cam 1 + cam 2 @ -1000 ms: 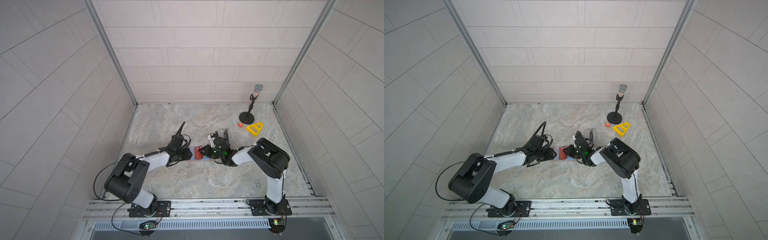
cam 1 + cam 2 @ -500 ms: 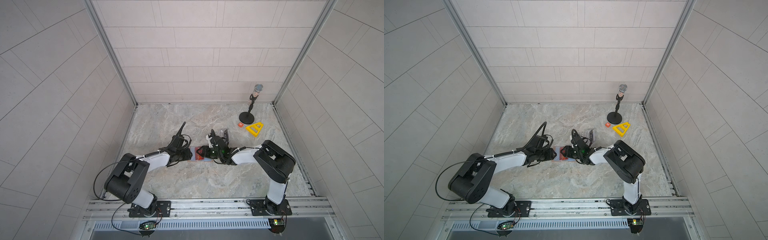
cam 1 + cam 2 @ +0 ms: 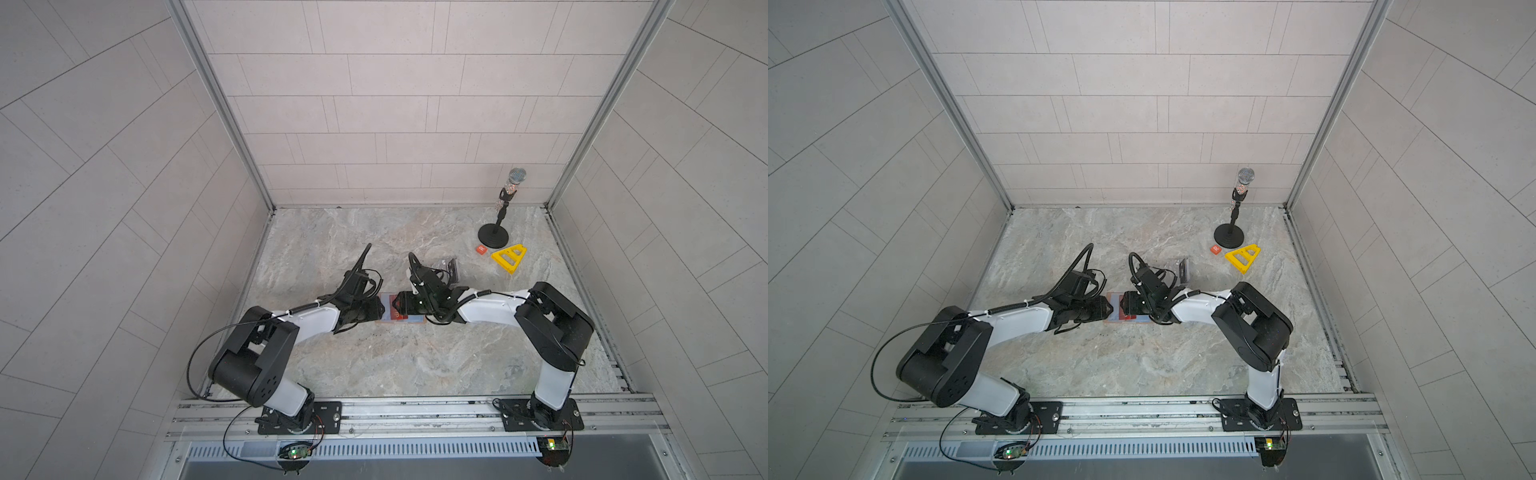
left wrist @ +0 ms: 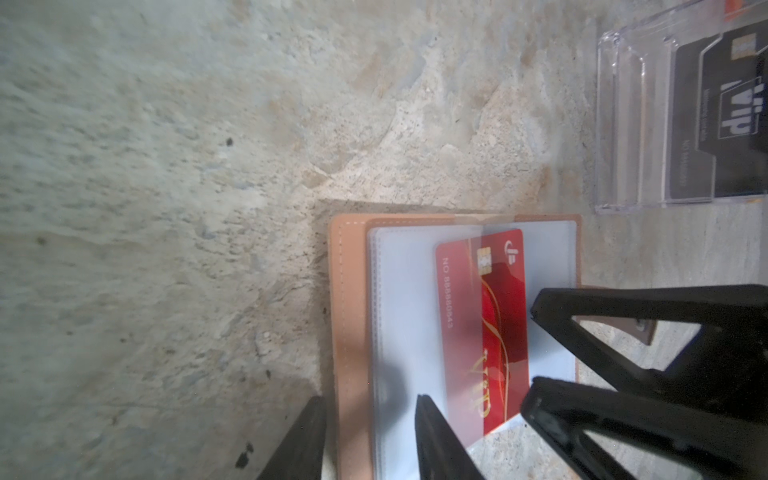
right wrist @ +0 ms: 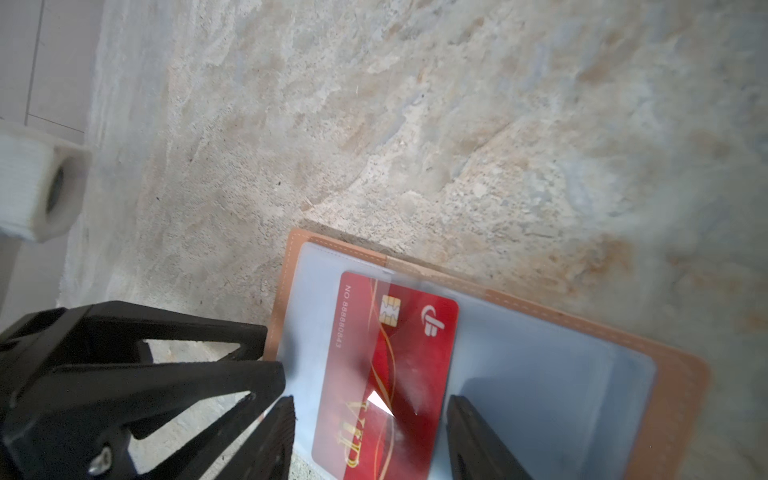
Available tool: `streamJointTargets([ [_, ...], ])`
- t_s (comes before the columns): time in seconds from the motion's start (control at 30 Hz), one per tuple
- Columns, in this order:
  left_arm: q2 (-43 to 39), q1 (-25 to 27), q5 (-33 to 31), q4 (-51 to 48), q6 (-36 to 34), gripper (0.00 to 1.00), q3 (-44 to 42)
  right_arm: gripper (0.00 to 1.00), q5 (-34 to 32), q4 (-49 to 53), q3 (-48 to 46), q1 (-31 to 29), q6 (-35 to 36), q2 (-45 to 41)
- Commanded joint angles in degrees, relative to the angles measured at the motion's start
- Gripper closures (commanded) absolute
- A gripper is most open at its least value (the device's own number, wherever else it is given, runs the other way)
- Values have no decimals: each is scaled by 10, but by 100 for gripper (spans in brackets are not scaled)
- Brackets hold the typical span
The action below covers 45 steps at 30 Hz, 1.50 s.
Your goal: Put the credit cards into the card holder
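- Roughly mid-bench [image 3: 395, 374] lies the card holder [image 4: 349, 316] [image 5: 673, 395], opened flat with its tan-pink leather cover down and its clear sleeves [image 4: 407, 291] facing up.
- A dark red card [image 4: 498, 316] [image 5: 386, 365] with a gold chip and "VIP" lettering lies on the sleeves near the fold. A clear leaf overlaps part of it and the rest is bare.
- The left gripper [image 4: 368, 397] [image 5: 274, 353] reaches in low at the holder's end nearer the bench's left edge.
- Its jaws stand part-way apart and pinch nothing. In the left wrist view one finger [image 4: 436, 436] shows over the sleeves and its twin beside the leather edge, over the bench. Whether either presses down cannot be told.
- The right gripper [image 5: 370, 397] [image 4: 532, 353] comes in low from the opposite side, with its jaws spread wide and empty.
- In the right wrist view the red card shows between its fingers. In the left wrist view its tips stand by the card's bare long edge. Whether they touch it cannot be told.
- In both top views the two grippers face each other over the holder, near but apart.
- A clear plastic box [image 4: 631, 124] [image 3: 449, 266] sits just behind the holder, toward the back edge, with black cards [image 4: 715, 124] marked "VIP" inside.
- Near the back right corner stands a microphone [image 3: 505, 208] on a round black base. An orange tile [image 3: 481, 249] and a yellow triangular frame [image 3: 509, 257] lie just in front of it.
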<state>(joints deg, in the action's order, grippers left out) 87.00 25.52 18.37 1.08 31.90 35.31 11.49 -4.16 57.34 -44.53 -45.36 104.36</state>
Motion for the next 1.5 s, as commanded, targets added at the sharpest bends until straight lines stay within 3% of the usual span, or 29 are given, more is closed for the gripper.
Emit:
streamJointTargets([
  [0.0, 11, 0, -13, -44, -7, 58, -23, 41, -38, 64, 14, -3, 29, -29],
  [0.23, 11, 0, -14, -43, -7, 58, -24, 52, -72, 116, 34, -4, 49, -32],
  [0.6, 12, 0, -10, -42, -8, 58, -24, 91, -98, 184, 82, -6, 68, 10],
  [0.97, 13, 0, 1, -36, -12, 58, -25, 95, -113, 215, 107, -11, 71, 44],
  [1.47, 21, 0, 17, -21, -7, 58, -28, 96, -55, 198, 115, -14, 64, 73],
])
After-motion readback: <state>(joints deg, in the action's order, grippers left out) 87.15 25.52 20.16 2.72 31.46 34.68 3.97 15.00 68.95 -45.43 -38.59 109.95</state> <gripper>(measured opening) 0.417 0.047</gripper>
